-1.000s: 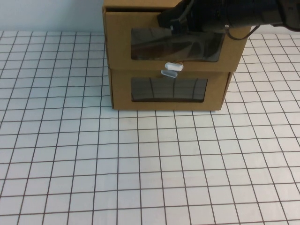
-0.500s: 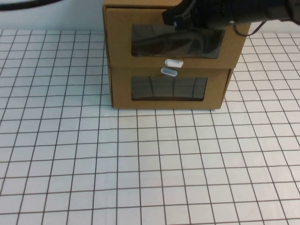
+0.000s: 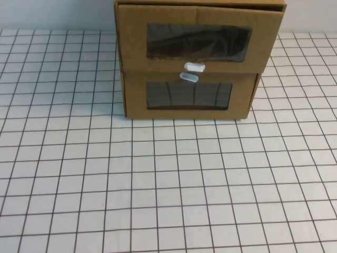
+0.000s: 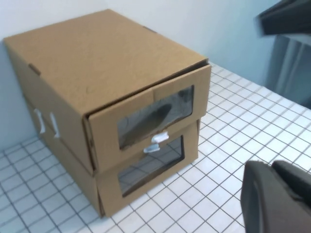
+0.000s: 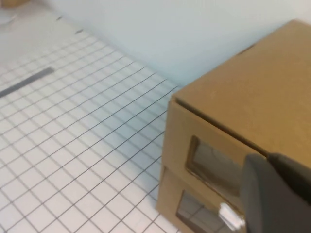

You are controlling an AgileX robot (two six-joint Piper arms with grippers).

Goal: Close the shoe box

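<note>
The shoe box (image 3: 199, 45) is the upper brown cardboard drawer, with a wide clear window and a white pull tab (image 3: 194, 66) on its front's bottom edge. It sits on a similar lower drawer (image 3: 188, 96). In the left wrist view the upper drawer front (image 4: 150, 116) stands slightly out of its shell, with a thin gap along its top. My left gripper (image 4: 269, 167) is shut and empty, off to the box's side above the table. My right gripper (image 5: 272, 162) is shut and empty, away from the upper drawer (image 5: 214, 162). Neither arm shows in the high view.
The stacked boxes stand at the back of a white gridded table (image 3: 168, 184), against a pale wall. The lower drawer has its own white tab (image 3: 188, 77) on its top edge. A dark object (image 4: 286, 17) shows beyond the box in the left wrist view.
My right arm, which reached across the upper drawer's front, has drawn back out of the high view. The boxes sit slightly higher in the picture than before.
</note>
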